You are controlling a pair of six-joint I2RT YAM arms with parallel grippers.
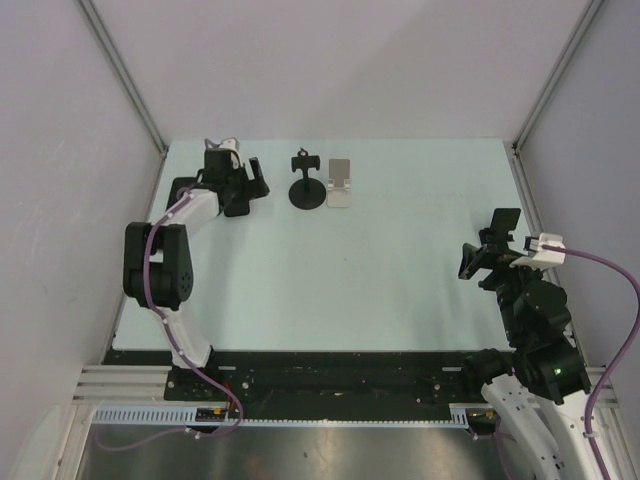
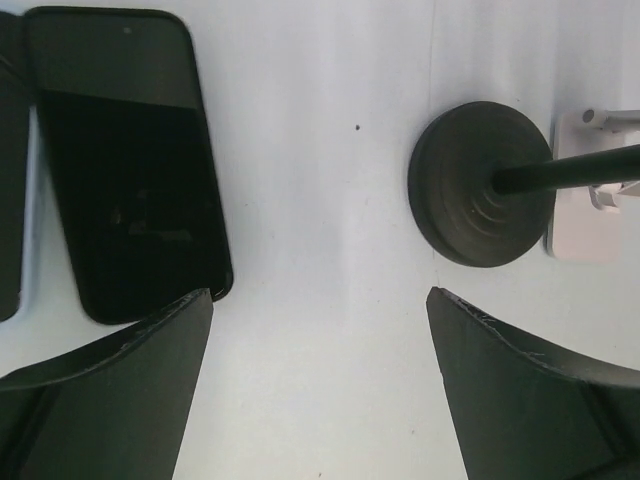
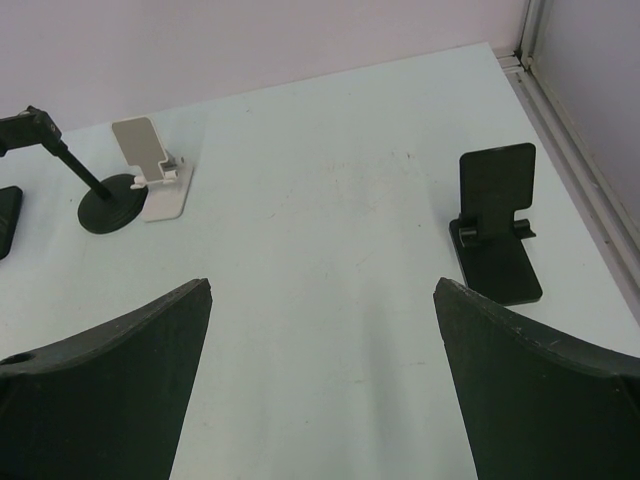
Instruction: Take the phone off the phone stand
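A dark slab (image 2: pixel 8 170) (beside the phone (image 2: pixel 125 160)) is cropped leftward.

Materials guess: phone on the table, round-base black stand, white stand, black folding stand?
Phone: glossy glass front, going by the soft reflections; dark body, material unclear.
Round-base stand: matte black, concentric ridges on the base, probably moulded plastic or coated metal.
White stand: smooth matte, likely plastic.
Black folding stand: matte, likely plastic.

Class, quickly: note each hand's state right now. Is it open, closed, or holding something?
Left hand: open, holding nothing; the phone lies flat beside it.
Right hand: open, holding nothing.
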